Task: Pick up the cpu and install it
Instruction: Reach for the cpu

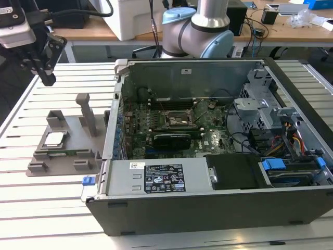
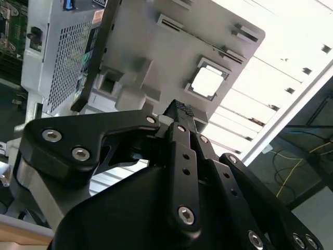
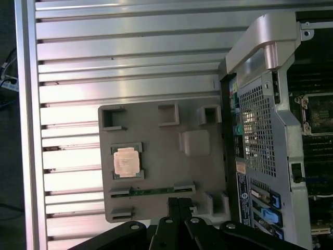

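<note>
The cpu (image 1: pixel 54 138) is a small silver square lying flat in a recess of a grey holder block (image 1: pixel 39 165) on the slatted table, at the exterior view's left of the open computer case (image 1: pixel 208 208). Both wrist views look down on the cpu (image 2: pixel 208 82) (image 3: pixel 126 160) from a height. My gripper (image 1: pixel 48 78) hangs well above and behind the holder, apart from it. Its black fingers (image 3: pixel 174 204) (image 2: pixel 182 108) stand together, shut on nothing. The black-and-metal socket frame (image 1: pixel 178 119) sits on the green motherboard inside the case.
A thin green circuit strip (image 3: pixel 156 190) lies in a slot of the holder near the cpu. An upright grey post (image 1: pixel 86 112) rises from the holder. The case's metal side wall (image 1: pixel 117 112) stands between holder and motherboard. Cables and a drive cage (image 1: pixel 281 130) fill the case's right end.
</note>
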You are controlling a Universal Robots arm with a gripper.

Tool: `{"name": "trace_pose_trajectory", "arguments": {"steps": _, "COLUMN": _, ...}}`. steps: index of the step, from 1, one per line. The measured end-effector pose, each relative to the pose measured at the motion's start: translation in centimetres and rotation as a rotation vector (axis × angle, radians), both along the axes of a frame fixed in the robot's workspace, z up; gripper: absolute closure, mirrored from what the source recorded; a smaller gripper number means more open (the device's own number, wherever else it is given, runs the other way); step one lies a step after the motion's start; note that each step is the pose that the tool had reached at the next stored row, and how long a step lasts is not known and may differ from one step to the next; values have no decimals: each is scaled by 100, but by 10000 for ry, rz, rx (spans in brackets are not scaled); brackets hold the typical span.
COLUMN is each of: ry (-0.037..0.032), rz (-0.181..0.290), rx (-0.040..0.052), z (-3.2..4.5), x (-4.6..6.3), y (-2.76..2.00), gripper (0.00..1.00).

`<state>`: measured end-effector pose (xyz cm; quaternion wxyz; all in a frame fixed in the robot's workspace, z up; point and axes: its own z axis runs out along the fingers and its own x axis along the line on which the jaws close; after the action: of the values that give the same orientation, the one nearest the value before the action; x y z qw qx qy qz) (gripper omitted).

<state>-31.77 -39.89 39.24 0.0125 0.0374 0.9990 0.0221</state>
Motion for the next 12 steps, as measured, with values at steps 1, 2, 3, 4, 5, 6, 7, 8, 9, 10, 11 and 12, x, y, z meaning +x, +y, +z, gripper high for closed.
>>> {"name": "trace_pose_trajectory", "arguments": {"steps": 1, "ry": 0, "rz": -1, "rx": 0, "z": -1, "x": -40, "y": 0, "gripper": 89}}
{"name": "trace_pose_trajectory", "arguments": {"steps": 2, "ry": 0, "rz": -1, "rx": 0, "z": -1, "x": -59, "y": 0, "gripper": 89}}
{"name": "trace_pose_trajectory", "arguments": {"steps": 3, "ry": 0, "rz": -1, "rx": 1, "z": -2, "x": -119, "y": 0, "gripper": 89}}
{"name": "trace_pose_trajectory", "arguments": {"steps": 4, "ry": -1, "rz": 0, "rx": 0, "z": -3, "x": -191, "y": 0, "gripper": 89}}
{"name": "trace_pose_trajectory", "arguments": {"steps": 5, "ry": -1, "rz": 0, "rx": 1, "z": -5, "x": -259, "y": 0, "gripper": 89}}
{"name": "trace_pose_trajectory", "arguments": {"steps": 6, "ry": -1, "rz": 0, "rx": 1, "z": -7, "x": -324, "y": 0, "gripper": 89}}
{"name": "trace_pose_trajectory", "arguments": {"steps": 7, "ry": 0, "rz": -1, "rx": 0, "z": -7, "x": -352, "y": 1, "gripper": 89}}
{"name": "trace_pose_trajectory", "arguments": {"steps": 8, "ry": -1, "rz": -1, "rx": 1, "z": -8, "x": -387, "y": 1, "gripper": 89}}
{"name": "trace_pose_trajectory", "arguments": {"steps": 9, "ry": 0, "rz": -1, "rx": 0, "z": -9, "x": -439, "y": 1, "gripper": 89}}
{"name": "trace_pose_trajectory", "arguments": {"steps": 10, "ry": -1, "rz": -1, "rx": 0, "z": -10, "x": -480, "y": 1, "gripper": 89}}
{"name": "trace_pose_trajectory", "arguments": {"steps": 11, "ry": -1, "rz": 0, "rx": 0, "z": -10, "x": -513, "y": 1, "gripper": 89}}
{"name": "trace_pose_trajectory", "arguments": {"steps": 12, "ry": -1, "rz": 0, "rx": 0, "z": -11, "x": -527, "y": 1, "gripper": 89}}
